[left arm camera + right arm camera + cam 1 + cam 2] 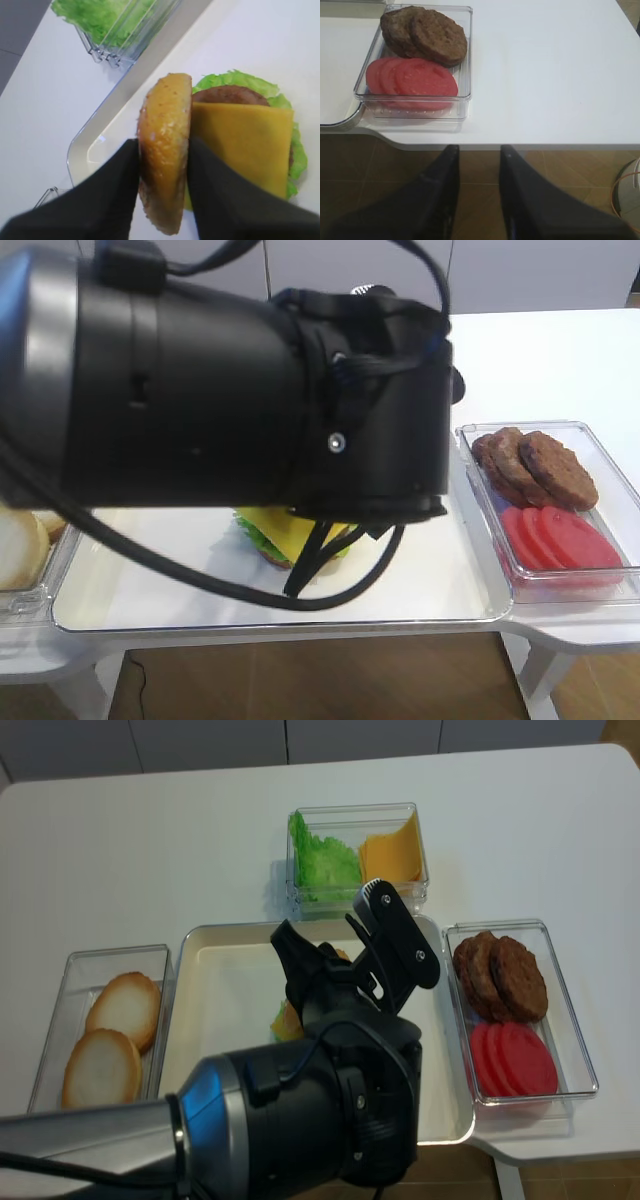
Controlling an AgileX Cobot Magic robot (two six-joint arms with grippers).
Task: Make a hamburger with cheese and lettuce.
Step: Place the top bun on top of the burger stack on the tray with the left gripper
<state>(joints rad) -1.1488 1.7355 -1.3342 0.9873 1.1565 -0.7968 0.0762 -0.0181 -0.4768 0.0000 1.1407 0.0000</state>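
Note:
In the left wrist view my left gripper [162, 145] is shut on a golden sesame-seeded bun top [165, 150], held on edge between its two black fingers. Just right of the bun and below it, the hamburger stack lies on the white tray [85, 155]. A square yellow cheese [245, 142] is on top, with the brown patty [227, 94] and frilly green lettuce [235, 80] showing around it. In the exterior high view the left arm hides most of the stack; only the cheese [285, 530] and lettuce [248, 532] peek out. My right gripper [479, 149] is open and empty, over the floor off the table's front edge.
A clear bin at the right holds brown patties [500, 978] and red tomato slices [515, 1060]. A bin at the back holds loose lettuce [322, 865] and cheese slices [392, 855]. Pale bun halves [100, 1065] sit in a bin at the left. The large left arm [200, 390] blocks the tray's centre.

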